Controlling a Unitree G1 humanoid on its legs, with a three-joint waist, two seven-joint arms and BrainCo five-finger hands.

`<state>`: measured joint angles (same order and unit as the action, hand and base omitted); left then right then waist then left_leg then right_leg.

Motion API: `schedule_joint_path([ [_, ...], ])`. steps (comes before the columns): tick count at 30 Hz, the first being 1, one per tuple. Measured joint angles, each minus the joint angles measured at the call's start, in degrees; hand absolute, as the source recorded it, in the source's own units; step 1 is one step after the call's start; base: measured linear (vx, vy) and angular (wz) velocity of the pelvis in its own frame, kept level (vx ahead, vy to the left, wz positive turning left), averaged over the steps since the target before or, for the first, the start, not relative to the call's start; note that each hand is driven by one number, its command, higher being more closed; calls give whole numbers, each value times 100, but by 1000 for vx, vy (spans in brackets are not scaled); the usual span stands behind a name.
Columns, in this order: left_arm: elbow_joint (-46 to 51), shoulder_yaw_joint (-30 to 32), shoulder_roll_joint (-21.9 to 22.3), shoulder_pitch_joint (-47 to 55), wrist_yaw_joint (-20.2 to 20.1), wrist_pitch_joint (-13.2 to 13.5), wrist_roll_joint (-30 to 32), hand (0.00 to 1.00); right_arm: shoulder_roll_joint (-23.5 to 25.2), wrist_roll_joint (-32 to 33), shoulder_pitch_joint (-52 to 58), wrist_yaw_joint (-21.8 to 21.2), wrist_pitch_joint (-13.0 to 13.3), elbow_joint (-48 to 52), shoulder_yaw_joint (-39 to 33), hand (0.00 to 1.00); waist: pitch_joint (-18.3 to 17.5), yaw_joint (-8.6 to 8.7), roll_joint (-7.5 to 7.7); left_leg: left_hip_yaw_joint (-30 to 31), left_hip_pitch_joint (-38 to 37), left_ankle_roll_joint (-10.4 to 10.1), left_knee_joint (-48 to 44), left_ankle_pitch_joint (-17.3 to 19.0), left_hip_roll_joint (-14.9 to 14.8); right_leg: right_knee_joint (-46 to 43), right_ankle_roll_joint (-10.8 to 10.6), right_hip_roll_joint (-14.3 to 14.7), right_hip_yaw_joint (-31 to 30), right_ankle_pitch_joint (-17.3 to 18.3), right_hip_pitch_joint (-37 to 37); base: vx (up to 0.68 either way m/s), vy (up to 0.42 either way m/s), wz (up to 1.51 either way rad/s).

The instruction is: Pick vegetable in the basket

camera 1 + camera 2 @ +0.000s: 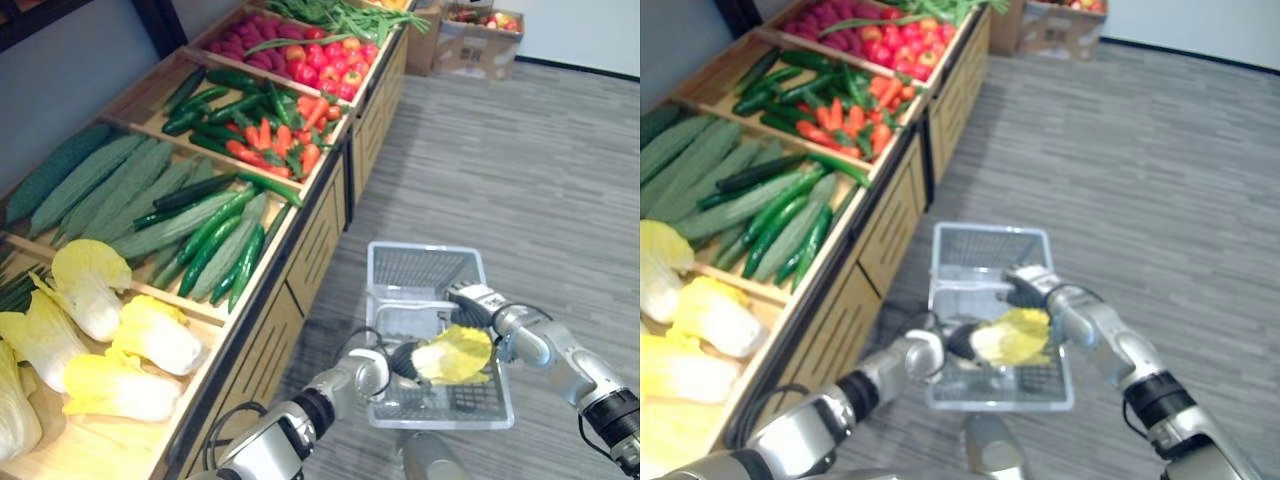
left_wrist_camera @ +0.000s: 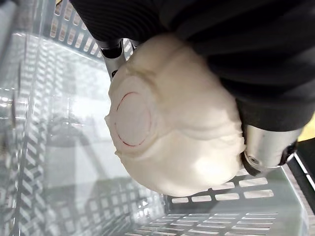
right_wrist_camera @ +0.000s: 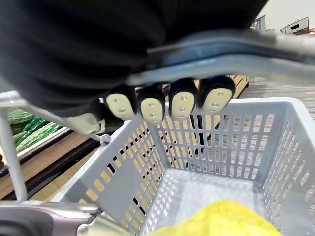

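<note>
Shop: wooden produce bins (image 1: 262, 262), vegetables, basket (image 1: 425, 262).

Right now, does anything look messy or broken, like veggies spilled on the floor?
No, nothing stands out. The left hand grips a yellow cabbage in the grey basket, which the right hand carries by its handle. The basket looks whole, and the other vegetables lie in their wooden bins, none on the floor.

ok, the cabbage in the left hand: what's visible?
The cabbage has a pale cream base with a round cut stem end and crinkled yellow leaf tips. It lies sideways, base gripped in the curled left hand, leaves over the near end of the grey mesh basket. Whether it touches its floor is unclear.
</note>
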<state>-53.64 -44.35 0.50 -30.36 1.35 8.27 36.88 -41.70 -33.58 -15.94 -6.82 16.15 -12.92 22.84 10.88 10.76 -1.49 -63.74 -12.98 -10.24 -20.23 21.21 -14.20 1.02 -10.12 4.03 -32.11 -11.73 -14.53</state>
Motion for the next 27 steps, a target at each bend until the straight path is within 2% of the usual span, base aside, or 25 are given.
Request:
schedule_joint_path([
  [6, -200, 95, 63, -81, 13, -136, 180, 0, -18, 45, 1, -5, 37, 0, -204, 100, 122, 16, -5, 83, 39, 62, 4, 35, 75, 31, -40, -85, -1, -24, -2, 14, 45, 2],
  [15, 62, -2, 0, -137, -169, -77, 134, 0, -35, 44, 62, -13, 27, -6, -367, 100, 155, 12, -20, 240, 185, 132, -191, 142, 31, 83, -74, -172, 54, -47, -21, 14, 39, 6],
  [18, 536, -110, -133, -66, -327, -31, -486, 0, -35, 53, 213, -12, -37, -6, -611, 100, 163, -15, -61, 321, 253, 151, -378, 234, -90, 79, -83, -175, 129, -55, -2, 23, 48, 13],
  [22, 2433, -288, -576, 474, -527, 59, -1479, 0, -35, 62, 601, -12, -130, -8, -989, 100, 137, -160, -109, 333, 269, 149, -584, 338, -260, 68, -79, -134, 198, -79, 68, 23, 45, 5],
  [24, 3829, -415, -980, 908, -743, 187, -2399, 0, -36, 62, 907, -13, -180, 3, -1284, 100, 108, -294, -151, 329, 258, 144, -620, 355, -321, -15, -68, -88, 279, -69, 74, 25, 53, 9],
  [26, 4683, -520, -1381, 1134, -887, 299, -3112, 0, -39, 63, 1057, -13, -196, 6, -1487, 100, 83, -342, -186, 338, 254, 142, -630, 355, -345, -46, -60, -85, 338, -64, 78, 14, 47, 9],
  [27, 5166, -597, -1755, 1202, -1056, 303, -3834, 0, -43, 65, 1101, -13, -202, 5, -1572, 100, 62, -373, -211, 347, 253, 127, -654, 364, -371, -107, -20, -72, 377, -34, 70, 7, 32, 9],
])
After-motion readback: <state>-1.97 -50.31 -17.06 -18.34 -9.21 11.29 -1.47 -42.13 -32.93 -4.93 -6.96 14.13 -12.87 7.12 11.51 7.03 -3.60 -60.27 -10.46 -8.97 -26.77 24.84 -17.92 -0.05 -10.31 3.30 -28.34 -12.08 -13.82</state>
